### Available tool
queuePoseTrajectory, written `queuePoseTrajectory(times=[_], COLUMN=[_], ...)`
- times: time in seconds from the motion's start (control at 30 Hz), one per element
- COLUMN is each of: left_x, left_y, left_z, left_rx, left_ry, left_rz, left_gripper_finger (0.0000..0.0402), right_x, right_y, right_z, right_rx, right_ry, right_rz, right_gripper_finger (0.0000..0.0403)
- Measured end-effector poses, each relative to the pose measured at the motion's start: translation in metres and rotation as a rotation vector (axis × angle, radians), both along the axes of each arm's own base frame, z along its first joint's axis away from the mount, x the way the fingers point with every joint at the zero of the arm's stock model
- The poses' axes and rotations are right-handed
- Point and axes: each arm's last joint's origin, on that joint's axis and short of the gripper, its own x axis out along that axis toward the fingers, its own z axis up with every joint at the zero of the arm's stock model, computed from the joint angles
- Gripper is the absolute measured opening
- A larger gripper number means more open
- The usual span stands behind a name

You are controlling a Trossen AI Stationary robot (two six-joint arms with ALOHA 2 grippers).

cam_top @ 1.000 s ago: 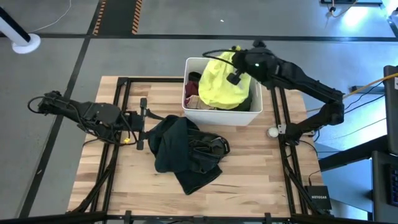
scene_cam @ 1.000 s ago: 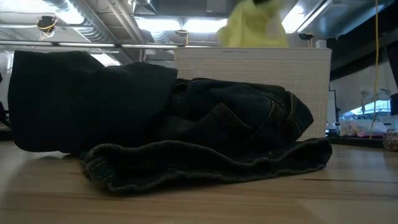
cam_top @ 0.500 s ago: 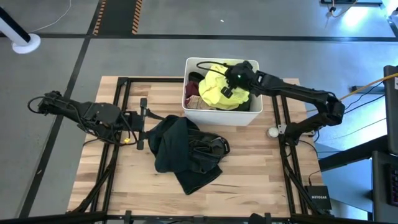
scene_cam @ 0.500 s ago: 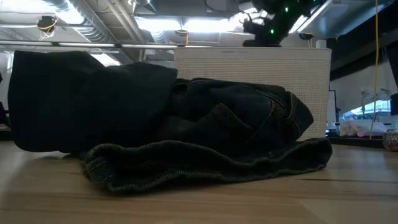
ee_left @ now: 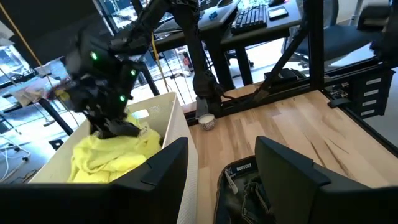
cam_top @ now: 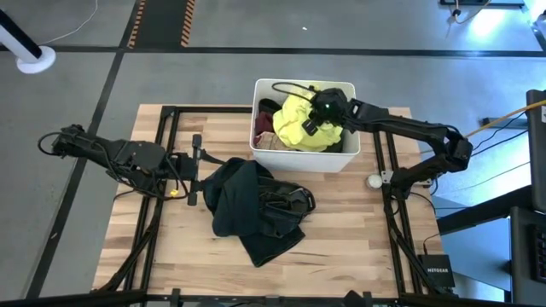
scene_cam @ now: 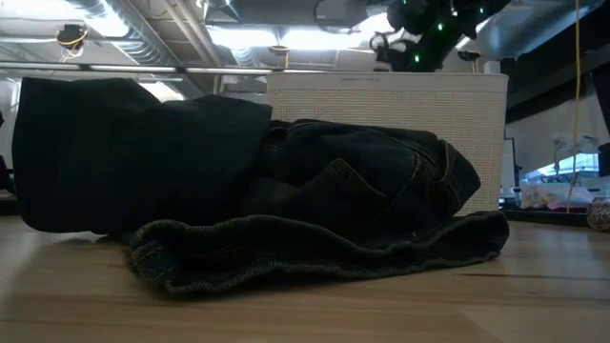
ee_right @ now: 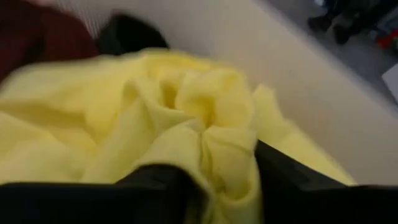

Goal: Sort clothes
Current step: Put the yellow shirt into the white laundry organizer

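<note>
A white bin (cam_top: 299,159) stands at the table's far edge. In it a neon yellow garment (cam_top: 294,124) lies bunched on a maroon piece (cam_top: 266,119) and other clothes. My right gripper (cam_top: 312,124) reaches down into the bin, open, with a fold of the yellow garment between its fingers. A pile of black and dark green clothes (cam_top: 256,205) lies mid-table on the wood. Left of that pile my left gripper (cam_top: 196,169) waits, open and holding nothing. My right gripper has a bunched fold of the yellow garment (ee_right: 221,155) standing between its two fingers (ee_right: 155,186), touching both. The fingers slant down into the bin from the table's right side. The garment rests in the bin on the other clothes, slack.
A small round object (cam_top: 374,180) sits on the table right of the bin. Black frame rails (cam_top: 166,128) run along both sides of the tabletop. Bare wood (cam_top: 341,247) lies toward the near right.
My right gripper has come down from above the bin into it, carrying the yellow garment. That garment hung spread over the bin's far right part a second ago and now lies bunched inside it. The pile and my left arm have kept still.
</note>
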Motion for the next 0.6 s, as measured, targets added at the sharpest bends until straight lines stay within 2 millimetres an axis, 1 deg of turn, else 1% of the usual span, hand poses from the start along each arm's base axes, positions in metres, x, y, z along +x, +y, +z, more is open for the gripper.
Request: queuePoseTrajectory(times=[0.07,0.17,0.27,0.37,0.47,0.6], left_x=[0.0,0.0,0.0,0.0,0.0,0.0], left_y=[0.0,0.0,0.0,0.0,0.0,0.0], left_z=[0.0,0.0,0.0,0.0,0.0,0.0], left_rx=[0.0,0.001,-0.002,-0.014,-0.016,-0.016], left_ry=[0.0,0.0,0.0,-0.001,0.0,0.0], left_rz=[0.0,0.0,0.0,0.002,0.003,0.003], left_gripper_finger=[0.0182,0.0182,0.0182,0.0182,0.0182,0.0182], right_x=[0.001,-0.001,-0.001,-0.002,-0.002,-0.004], right_y=[0.0,0.001,0.007,0.018,0.03,0.04], right_z=[0.018,0.053,0.089,0.115,0.129,0.132], right_rx=[-0.026,-0.066,-0.09,-0.093,-0.084,-0.063], right_ry=[-0.014,-0.05,-0.101,-0.132,-0.16,-0.109], right_rz=[0.012,0.028,0.047,0.077,0.102,0.127], right_gripper_finger=[0.017,0.0197,0.0215,0.0225,0.0232,0.024])
